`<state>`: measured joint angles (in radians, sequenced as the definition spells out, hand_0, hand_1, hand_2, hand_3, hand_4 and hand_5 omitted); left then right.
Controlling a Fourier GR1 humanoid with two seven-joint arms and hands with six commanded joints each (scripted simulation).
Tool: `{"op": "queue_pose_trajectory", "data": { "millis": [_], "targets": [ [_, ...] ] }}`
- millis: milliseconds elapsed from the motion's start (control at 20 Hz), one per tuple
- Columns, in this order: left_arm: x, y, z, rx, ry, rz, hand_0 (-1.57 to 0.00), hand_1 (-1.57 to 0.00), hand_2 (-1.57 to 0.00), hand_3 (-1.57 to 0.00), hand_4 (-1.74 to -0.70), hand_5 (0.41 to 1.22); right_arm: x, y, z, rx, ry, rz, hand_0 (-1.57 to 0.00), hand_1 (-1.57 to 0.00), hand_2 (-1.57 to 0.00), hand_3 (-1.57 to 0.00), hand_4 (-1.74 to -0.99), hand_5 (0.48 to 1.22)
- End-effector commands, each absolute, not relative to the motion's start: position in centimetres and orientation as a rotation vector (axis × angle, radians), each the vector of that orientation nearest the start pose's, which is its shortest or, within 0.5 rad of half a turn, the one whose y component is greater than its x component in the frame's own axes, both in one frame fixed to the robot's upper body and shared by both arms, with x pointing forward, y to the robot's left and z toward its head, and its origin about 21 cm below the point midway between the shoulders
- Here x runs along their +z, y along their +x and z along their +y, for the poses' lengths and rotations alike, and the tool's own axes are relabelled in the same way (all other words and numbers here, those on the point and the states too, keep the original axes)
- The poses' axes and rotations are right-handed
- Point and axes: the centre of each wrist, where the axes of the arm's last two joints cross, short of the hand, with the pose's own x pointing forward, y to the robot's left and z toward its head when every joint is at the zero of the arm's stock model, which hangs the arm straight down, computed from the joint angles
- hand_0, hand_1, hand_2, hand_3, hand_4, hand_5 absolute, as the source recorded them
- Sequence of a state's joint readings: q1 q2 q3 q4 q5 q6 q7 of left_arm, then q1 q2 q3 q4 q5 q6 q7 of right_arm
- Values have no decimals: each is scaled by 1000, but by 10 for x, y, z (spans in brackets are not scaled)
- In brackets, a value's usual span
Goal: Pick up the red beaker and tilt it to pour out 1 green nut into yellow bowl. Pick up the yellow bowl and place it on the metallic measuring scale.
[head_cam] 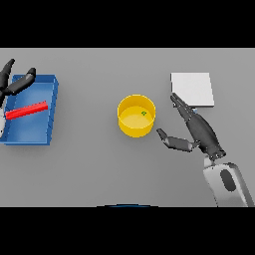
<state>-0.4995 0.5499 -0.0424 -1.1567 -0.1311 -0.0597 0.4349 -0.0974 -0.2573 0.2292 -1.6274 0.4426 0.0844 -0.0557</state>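
Right hand (201, 132) low over the grey tabletop (94, 169), between yellow bowl (136, 116) and white scale (192, 88); fingers straight, pointing up-left, tips near the scale's near left corner; thumb spread toward the bowl, clear of it; nothing held; forearm entering from lower right; green nut (144, 113) inside the bowl, toward its right side; red beaker (27, 110) lying on its side in the blue tray (48, 107) at far left; left hand (15, 82) over the tray's far left corner, fingers spread, empty
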Motion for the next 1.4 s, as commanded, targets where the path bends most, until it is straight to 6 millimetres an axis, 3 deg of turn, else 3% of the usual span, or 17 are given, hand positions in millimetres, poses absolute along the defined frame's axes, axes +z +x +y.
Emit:
{"op": "queue_pose_trajectory", "data": {
  "millis": [0,250,500,1150,1350],
  "targets": [
    [103,365,333,-445,583,-1145,-13,-11,-11,-11,-800,673,42,269,-215,907,-316,-1664,1,1,1,1,-1128,637],
    [98,360,329,-447,554,-1145,-3,-3,-3,-3,-811,688,63,296,-199,1383,-401,-1643,1,1,1,1,-1152,632],
    [102,360,333,-451,568,-1138,0,0,0,0,-805,691,67,317,-182,1701,-402,-1579,1,1,1,1,-1161,643],
    [101,361,344,-463,570,-1133,1,1,1,1,-801,703,56,352,-130,2080,-346,-1299,1,1,1,1,-1174,674],
    [103,361,341,-466,577,-1137,1,1,1,1,-797,704,47,358,-130,2126,-318,-1247,1,1,1,-8,-1186,684]
  ]
}}
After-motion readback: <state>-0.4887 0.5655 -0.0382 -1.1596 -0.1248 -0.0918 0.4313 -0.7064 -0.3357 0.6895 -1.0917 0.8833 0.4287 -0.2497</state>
